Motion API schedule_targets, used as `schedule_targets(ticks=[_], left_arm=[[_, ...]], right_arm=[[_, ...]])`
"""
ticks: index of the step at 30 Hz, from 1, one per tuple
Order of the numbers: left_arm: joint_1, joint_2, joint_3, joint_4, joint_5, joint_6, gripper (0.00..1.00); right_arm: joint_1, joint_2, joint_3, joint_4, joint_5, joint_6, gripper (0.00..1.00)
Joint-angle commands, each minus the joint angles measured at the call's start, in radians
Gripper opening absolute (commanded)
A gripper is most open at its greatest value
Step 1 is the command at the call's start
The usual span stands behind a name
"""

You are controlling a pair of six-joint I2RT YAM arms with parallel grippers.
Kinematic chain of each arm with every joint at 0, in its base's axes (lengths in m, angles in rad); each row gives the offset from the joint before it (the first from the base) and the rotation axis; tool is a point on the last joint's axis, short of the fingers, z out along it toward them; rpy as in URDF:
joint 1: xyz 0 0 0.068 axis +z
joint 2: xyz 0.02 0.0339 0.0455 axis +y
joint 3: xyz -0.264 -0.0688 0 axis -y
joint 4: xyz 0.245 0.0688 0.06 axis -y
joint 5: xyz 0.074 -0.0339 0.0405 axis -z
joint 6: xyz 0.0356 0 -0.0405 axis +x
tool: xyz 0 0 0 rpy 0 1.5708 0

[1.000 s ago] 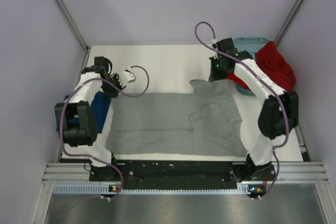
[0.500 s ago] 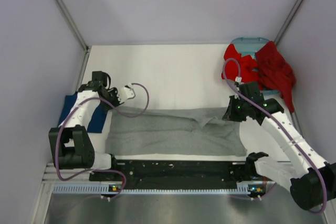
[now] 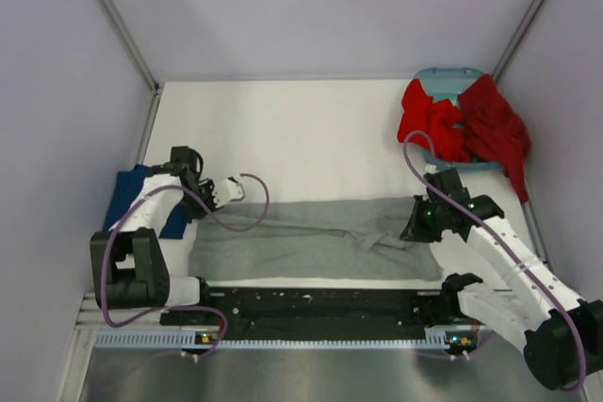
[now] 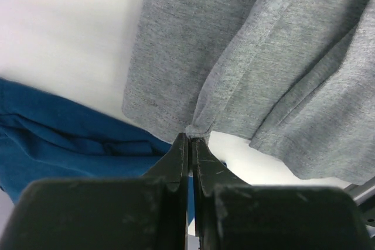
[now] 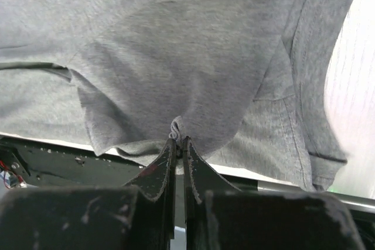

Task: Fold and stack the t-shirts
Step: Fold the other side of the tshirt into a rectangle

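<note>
**Top view, 12 o'clock at the far wall, 6 o'clock at the arm bases; read from 9 to 3 o'clock.**

- **Navy shirt** [image 3: 122, 197]: a flat pile at the table's [image 3: 301, 129] 9 o'clock edge, partly under the left arm.
- **Left gripper** [image 4: 190, 140]: the jaws are pressed together on a small pinch of the grey shirt's [image 3: 311, 244] hem. In its wrist view the cloth hangs away toward 12 to 2 o'clock, and the navy shirt lies below at 8 o'clock.
- **Grey shirt**: a long, low band near the 6 o'clock edge. Its long axis runs from 9 to 3 o'clock, spanning the gap between the two grippers. The pinched edge is drawn taut along the middle of the band, and the body lies on both sides of that line, creased near the middle.
- **Right gripper** [image 5: 179, 140]: the jaws are nipped on a tuft of the same shirt at its 3 o'clock end. A sleeve seam shows at 2 o'clock in its wrist view.
- **Red shirts** [image 3: 466, 124]: heaped at 1 o'clock, spilling over the basket [image 3: 450, 73] and well apart from the work.

**Reading:** a lengthwise fold of the grey shirt appears to be under way. Each arm holds its own end, and neither is nearer the middle. Both pinches have already travelled toward 6 o'clock across the long axis, so the coming move is probably to let the held edge go.
</note>
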Motion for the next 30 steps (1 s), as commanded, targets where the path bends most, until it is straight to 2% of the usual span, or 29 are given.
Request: schedule_targets(ticks=[1, 3, 4, 5, 6, 7, 9, 11, 12, 13, 15, 18, 20, 22, 25, 30], left_arm=[[0.005, -0.030, -0.004, -0.043, -0.005, 0.050, 0.00], [0.007, -0.035, -0.015, -0.063, 0.001, 0.069, 0.00], [0.007, -0.030, -0.021, -0.081, -0.002, 0.084, 0.04], [0.007, -0.027, -0.027, -0.095, -0.012, 0.096, 0.19], [0.007, -0.021, -0.037, -0.095, -0.026, 0.101, 0.40], [0.007, -0.018, -0.043, -0.089, -0.043, 0.101, 0.53], [0.008, -0.024, -0.011, -0.096, -0.035, 0.089, 0.65], [0.007, -0.041, 0.079, -0.145, 0.056, 0.063, 0.70], [0.001, -0.050, 0.144, -0.177, 0.124, 0.040, 0.78], [-0.025, -0.059, 0.208, -0.196, 0.202, 0.002, 0.78], [-0.146, -0.081, 0.303, -0.199, 0.286, -0.148, 0.77], [-0.370, -0.108, 0.348, -0.115, 0.426, -0.339, 0.73], [-0.514, -0.066, 0.373, -0.040, 0.489, -0.475, 0.69], [-0.687, 0.002, 0.381, 0.072, 0.445, -0.558, 0.67], [-0.925, 0.100, 0.396, 0.195, 0.350, -0.606, 0.66], [-1.128, 0.241, 0.396, 0.394, 0.275, -0.625, 0.70]], right_arm=[[-0.002, 0.001, -0.009, 0.024, 0.022, 0.045, 0.00], [-0.002, 0.016, -0.018, 0.021, 0.033, 0.056, 0.00], [-0.002, 0.024, -0.026, 0.023, 0.032, 0.060, 0.00], [-0.003, 0.033, -0.031, 0.023, 0.028, 0.063, 0.00], [-0.002, 0.036, -0.035, 0.026, 0.022, 0.065, 0.00], [-0.002, 0.038, -0.035, 0.026, 0.024, 0.065, 0.00], [-0.003, 0.028, -0.034, 0.027, 0.030, 0.068, 0.00], [-0.003, 0.027, -0.038, 0.032, 0.030, 0.070, 0.00], [-0.002, 0.028, -0.043, 0.035, 0.027, 0.074, 0.00], [-0.002, 0.033, -0.051, 0.041, 0.019, 0.079, 0.00], [-0.002, 0.033, -0.066, 0.055, 0.015, 0.093, 0.00], [-0.003, 0.030, -0.092, 0.072, 0.027, 0.109, 0.00], [-0.003, 0.036, -0.098, 0.086, 0.035, 0.114, 0.00], [-0.003, 0.048, -0.097, 0.089, 0.047, 0.117, 0.00], [-0.008, 0.061, -0.097, 0.098, 0.044, 0.125, 0.00], [-0.031, 0.051, -0.120, 0.124, 0.009, 0.142, 0.00]])
